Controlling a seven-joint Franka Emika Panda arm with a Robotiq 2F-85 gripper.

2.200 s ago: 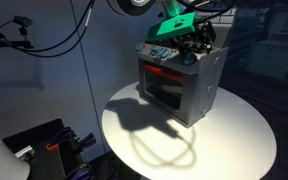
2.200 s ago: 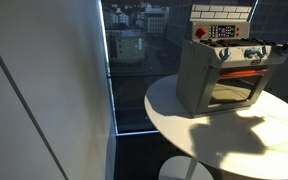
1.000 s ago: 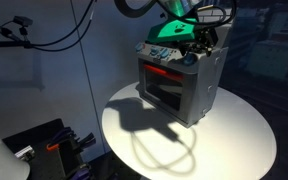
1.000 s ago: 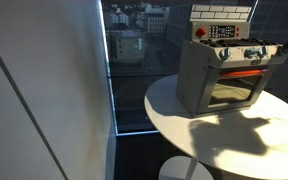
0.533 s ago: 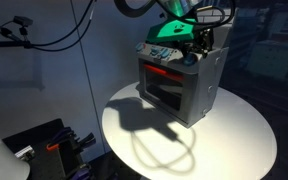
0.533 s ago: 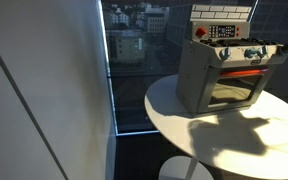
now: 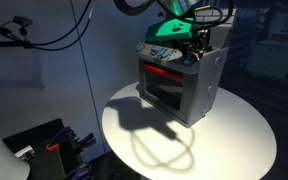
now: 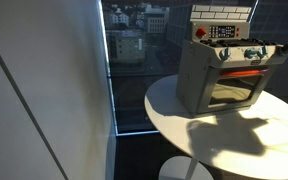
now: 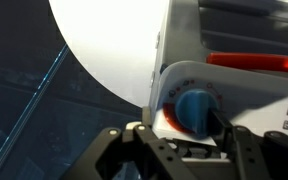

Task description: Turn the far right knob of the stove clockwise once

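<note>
The gripper point(image 9: 187, 138) sat around the far right knob point(image 9: 192, 108), at the edge of the stove point(image 9: 180, 30). Nobody could tell if it squeezed.

Stove point(image 7: 180, 88) on table point(image 7: 239, 150), toward its edge; gripper point(image 9: 188, 140) at far right knob point(image 9: 193, 109).

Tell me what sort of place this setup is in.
Probably a robotics lab or office on an upper floor. The toy stove sits on a round white table beside a large window looking down on city buildings, and cables and a mounted camera hang by the wall.
</note>
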